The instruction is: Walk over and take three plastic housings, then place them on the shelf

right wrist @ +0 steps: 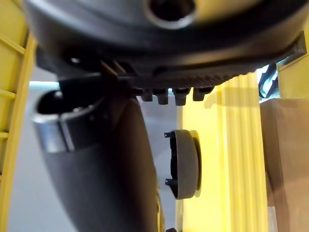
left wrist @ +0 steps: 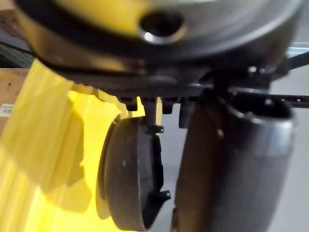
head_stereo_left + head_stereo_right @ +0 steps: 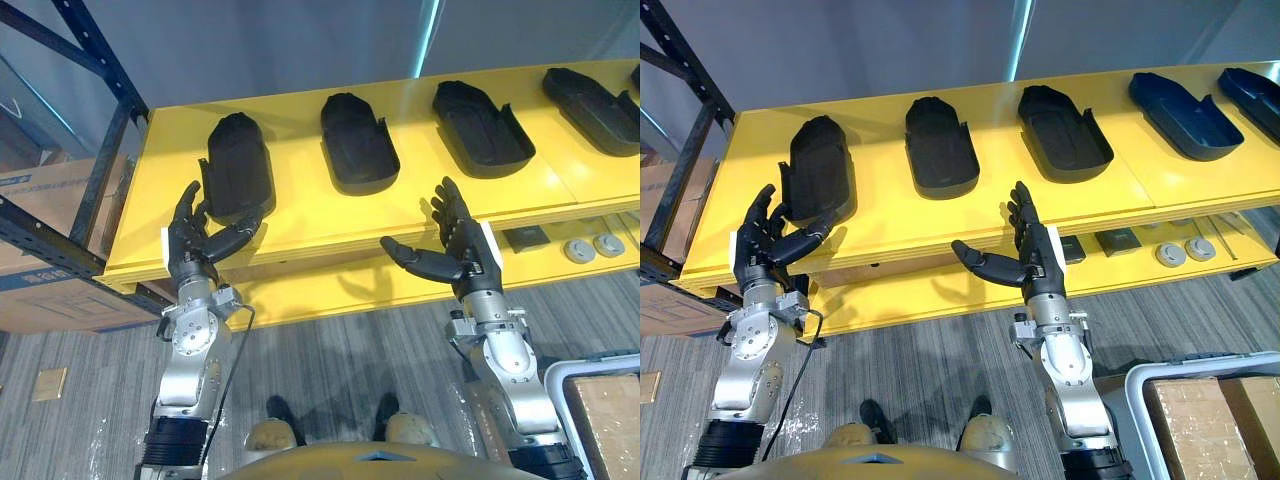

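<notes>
Several black plastic housings lie in a row on the yellow shelf [image 3: 300, 225]. The leftmost housing [image 3: 238, 165] lies just beyond my left hand [image 3: 200, 240], which is open with its thumb reaching toward the housing's near end; that housing [image 2: 133, 174] also shows past the thumb in the left wrist view. A second housing [image 3: 357, 142] and a third housing [image 3: 482, 128] lie further right. My right hand [image 3: 455, 245] is open at the shelf's front edge, below those two and holding nothing. The right wrist view shows one housing [image 1: 186, 164] on the yellow board beyond the hand.
A dark blue rack upright [image 3: 100, 150] stands at the left with cardboard boxes [image 3: 40, 260] behind it. The lower yellow shelf carries small round parts [image 3: 592, 247]. A grey bin [image 3: 556, 385] with a cardboard box stands at the lower right on the carpet.
</notes>
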Robot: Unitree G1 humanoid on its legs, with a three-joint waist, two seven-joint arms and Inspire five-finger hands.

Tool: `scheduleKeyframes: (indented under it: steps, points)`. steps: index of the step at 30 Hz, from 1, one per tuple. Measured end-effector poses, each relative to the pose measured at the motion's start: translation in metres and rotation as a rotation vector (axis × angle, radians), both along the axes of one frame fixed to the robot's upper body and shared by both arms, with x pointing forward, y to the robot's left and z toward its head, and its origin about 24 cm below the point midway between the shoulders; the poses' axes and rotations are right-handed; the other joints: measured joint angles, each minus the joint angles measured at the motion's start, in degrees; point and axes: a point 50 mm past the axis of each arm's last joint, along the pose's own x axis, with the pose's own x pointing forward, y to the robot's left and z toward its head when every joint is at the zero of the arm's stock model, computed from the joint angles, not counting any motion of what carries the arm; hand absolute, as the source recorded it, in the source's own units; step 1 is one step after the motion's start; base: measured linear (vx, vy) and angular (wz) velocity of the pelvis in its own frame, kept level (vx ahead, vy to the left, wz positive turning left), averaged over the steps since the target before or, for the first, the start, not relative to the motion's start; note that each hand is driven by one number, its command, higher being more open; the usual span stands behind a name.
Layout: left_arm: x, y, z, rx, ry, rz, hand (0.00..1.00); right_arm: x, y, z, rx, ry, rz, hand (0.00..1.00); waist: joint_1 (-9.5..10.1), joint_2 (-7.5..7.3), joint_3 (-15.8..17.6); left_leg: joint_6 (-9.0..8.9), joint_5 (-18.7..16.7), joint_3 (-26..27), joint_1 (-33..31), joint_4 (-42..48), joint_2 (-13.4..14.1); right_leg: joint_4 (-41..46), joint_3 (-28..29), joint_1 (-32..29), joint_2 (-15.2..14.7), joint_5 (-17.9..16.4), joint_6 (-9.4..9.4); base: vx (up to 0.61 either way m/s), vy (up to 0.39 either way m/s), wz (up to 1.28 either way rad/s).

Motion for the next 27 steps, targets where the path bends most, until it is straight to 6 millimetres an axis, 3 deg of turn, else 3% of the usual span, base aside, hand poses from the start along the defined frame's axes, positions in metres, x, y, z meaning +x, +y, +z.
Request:
scheduleKeyframes:
  steps: [5,7,10,13,15,20,25,27]
  points:
    - [-0.007,0.006,0.017,0.035,-0.067,0.072,1.0,-0.001,0.002,-0.001,0.018,0.004,0.025,1.0,-0.39,-0.03,0.01,0.04,-0.05,0.03,0.01,-0.01,0.01,-0.08,0.03,0.05,0.04,0.03,0.04,0.0,0.004,-0.01]
    - [-0.024,0.008,0.04,0.034,-0.181,0.099,1.0,-0.001,0.007,-0.001,0.049,-0.001,0.047,1.0,-0.3,-0.02,0.01,0.08,-0.13,-0.1,0.15,0.01,0.01,-0.2,-0.18,0.38,0.04,0.03,0.04,0.02,0.007,0.04]
    - [-0.051,0.006,0.072,0.084,-0.379,0.139,1.0,-0.004,0.029,0.009,0.071,-0.044,0.172,1.0,0.72,0.31,0.0,-0.11,-0.64,-1.2,1.22,0.33,0.02,-1.4,-1.53,2.9,0.09,0.07,0.15,0.02,0.012,0.15]
    - [-0.06,0.003,0.082,0.073,-0.457,0.148,1.0,-0.009,0.053,0.025,0.084,-0.122,0.311,1.0,1.38,0.64,-0.06,0.0,-1.23,-2.59,1.04,0.99,0.04,-2.62,-2.9,4.45,0.16,0.22,0.39,0.0,0.002,0.22]
    - [-0.066,0.002,0.081,0.119,-0.459,0.163,1.0,-0.012,0.077,0.035,0.097,-0.181,0.454,1.0,2.76,0.75,-0.17,0.01,-1.22,-3.06,0.97,0.97,-0.01,-3.55,-3.64,4.85,0.24,0.32,0.54,-0.01,0.004,0.17]
    - [-0.073,0.002,0.071,0.15,-0.391,0.127,1.0,-0.012,0.101,0.039,0.109,-0.192,0.573,1.0,4.08,0.58,-0.25,-0.02,-1.02,-5.43,0.81,0.74,-0.57,-5.24,-6.3,6.94,0.18,0.58,0.92,0.03,0.005,0.25]
    - [-0.077,-0.001,0.06,0.12,-0.339,0.063,1.0,-0.004,0.105,0.021,0.117,-0.082,0.526,1.0,4.67,0.42,-0.49,0.25,-0.17,-7.31,0.59,-0.5,-1.47,-6.16,-8.57,8.08,-0.07,0.87,1.34,0.06,0.015,0.23]
    - [-0.079,-0.002,0.057,0.105,-0.323,0.029,1.0,0.007,0.101,0.005,0.115,-0.011,0.405,1.0,5.58,0.54,-0.62,0.39,0.4,-8.25,-0.12,-1.13,-1.78,-6.29,-9.34,8.04,-0.1,0.88,1.35,0.07,0.013,0.21]
